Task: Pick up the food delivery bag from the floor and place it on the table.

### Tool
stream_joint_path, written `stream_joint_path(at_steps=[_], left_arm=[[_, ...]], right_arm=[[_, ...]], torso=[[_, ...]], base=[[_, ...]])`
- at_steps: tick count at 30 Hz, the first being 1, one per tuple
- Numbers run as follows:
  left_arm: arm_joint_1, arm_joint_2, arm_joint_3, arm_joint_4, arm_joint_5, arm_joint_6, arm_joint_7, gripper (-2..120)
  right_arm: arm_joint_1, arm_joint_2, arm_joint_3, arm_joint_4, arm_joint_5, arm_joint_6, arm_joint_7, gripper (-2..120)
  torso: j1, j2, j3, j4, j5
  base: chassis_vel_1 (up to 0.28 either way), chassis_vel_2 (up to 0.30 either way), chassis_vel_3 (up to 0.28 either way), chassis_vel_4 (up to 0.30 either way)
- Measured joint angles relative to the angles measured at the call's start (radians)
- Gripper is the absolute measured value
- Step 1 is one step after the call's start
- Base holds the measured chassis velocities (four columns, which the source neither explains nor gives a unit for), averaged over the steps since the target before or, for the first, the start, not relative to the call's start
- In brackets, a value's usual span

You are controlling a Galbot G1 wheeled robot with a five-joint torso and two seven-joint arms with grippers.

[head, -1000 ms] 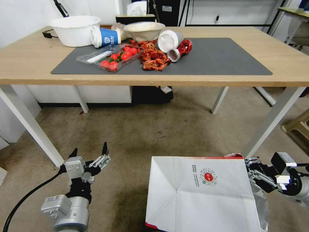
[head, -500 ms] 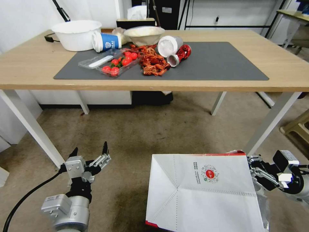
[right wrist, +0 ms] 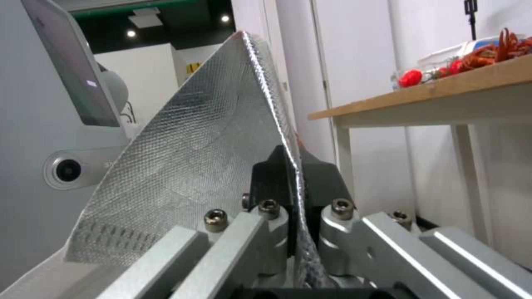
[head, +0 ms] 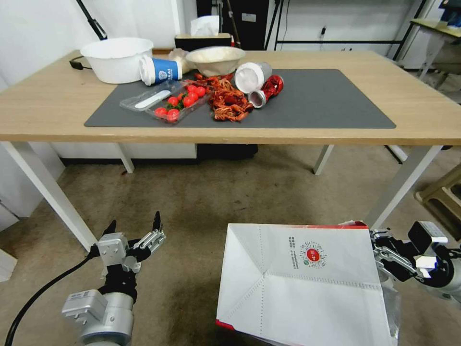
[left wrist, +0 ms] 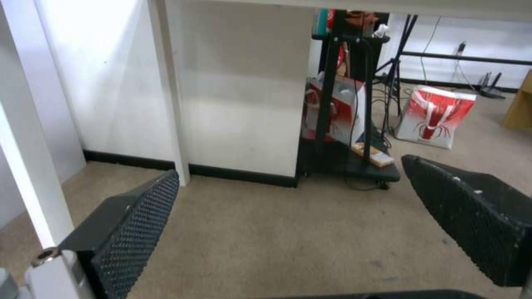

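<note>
the large white paper food delivery bag with red trim, silver foil lining and a small round red logo hangs clear of the dull grey-brown stained floor, in front of the long light-wood table with white legs and lower than its top. the right gripper sits at the bag's right edge, at the foil side; in the right wrist view its 2 dark fingers are pinched together on the thin foil-lined wall of the bag. the left gripper hovers over the floor to the left of the bag, apart from it, jaws spread wide with nothing between the 2 textured black pads. on the table, a dark grey rectangular mat lies behind the bag's position.
</note>
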Motion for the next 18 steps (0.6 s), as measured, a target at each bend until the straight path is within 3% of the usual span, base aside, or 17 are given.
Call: stream_joint_path(at_steps=[18], left_arm=[[-0.005, -0.003, 0.001, 0.000, 0.002, 0.000, 0.003, 100]], right_arm=[[0.007, -0.005, -0.009, -0.008, 0.002, 0.000, 0.000, 0]], torso=[[0.027, 0.081, 0.054, 0.0000, 0.0000]], base=[[0.000, 0.000, 0.000, 0.000]])
